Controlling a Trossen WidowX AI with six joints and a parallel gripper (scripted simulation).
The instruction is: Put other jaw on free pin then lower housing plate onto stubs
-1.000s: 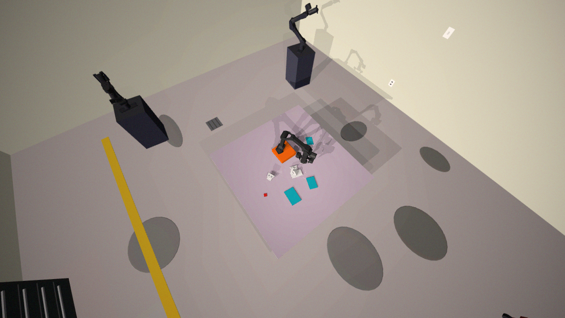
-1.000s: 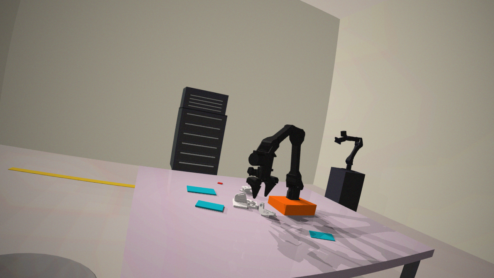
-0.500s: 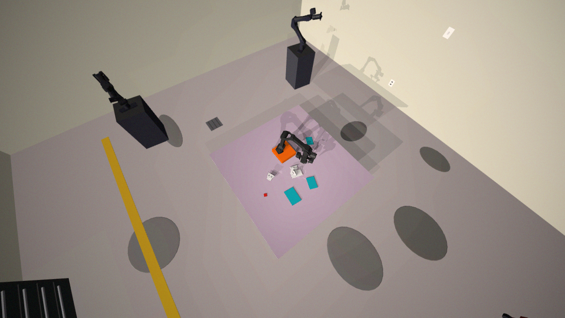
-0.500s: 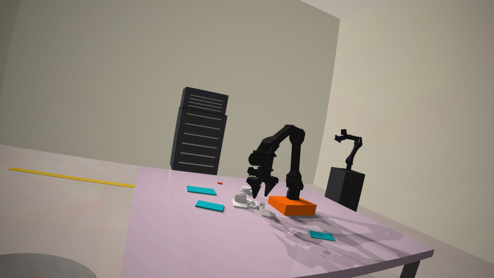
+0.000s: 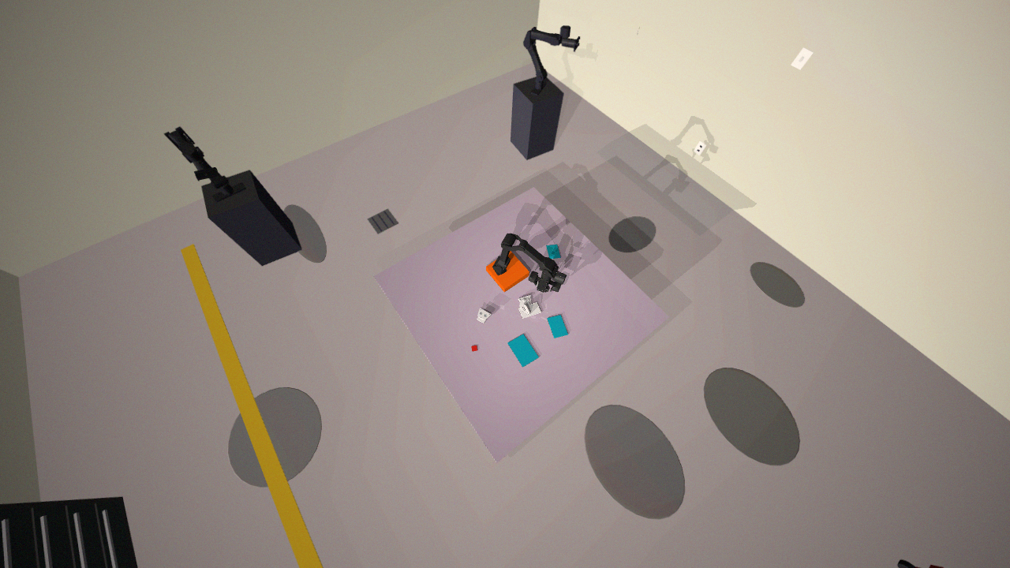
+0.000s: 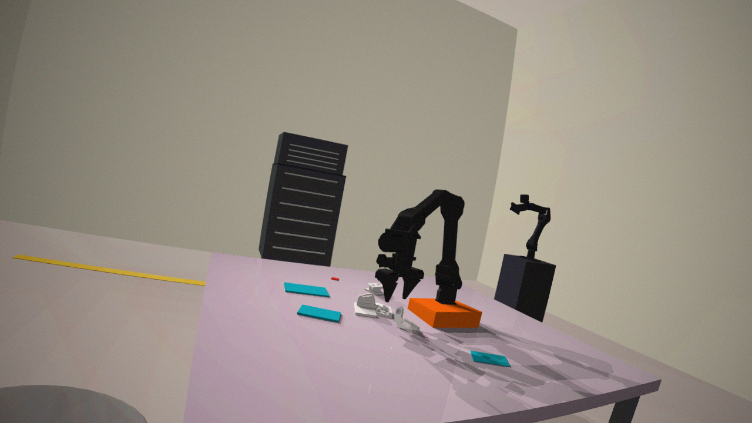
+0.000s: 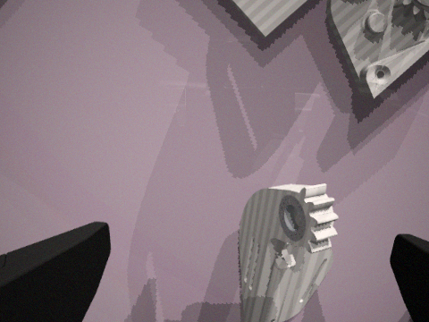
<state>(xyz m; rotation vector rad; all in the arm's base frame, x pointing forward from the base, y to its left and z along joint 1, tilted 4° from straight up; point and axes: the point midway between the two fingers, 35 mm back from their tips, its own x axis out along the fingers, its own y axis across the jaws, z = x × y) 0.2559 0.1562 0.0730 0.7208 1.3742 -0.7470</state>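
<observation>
My gripper (image 7: 253,245) (image 6: 399,292) (image 5: 548,285) is open wide and holds nothing. It hangs a little above the table. The loose grey jaw (image 7: 286,259) (image 6: 408,322), with gear teeth and a round bore at its upper end, lies on the table below and between the fingers, nearer the right one, touching neither. The grey base (image 7: 384,49) (image 6: 368,306) (image 5: 528,305) with its pins lies just beyond, at the wrist view's top right, partly cut off. A toothed part sits on it at the frame's corner. A small white part (image 6: 374,286) (image 5: 484,314), perhaps the housing plate, lies farther off.
The arm stands on an orange block (image 6: 446,312) (image 5: 505,277) right beside the parts. Three flat teal cards (image 6: 306,288) (image 6: 319,312) (image 6: 490,358) and a small red block (image 6: 334,278) lie on the table. A grey slab (image 7: 268,11) is cut by the wrist view's top edge.
</observation>
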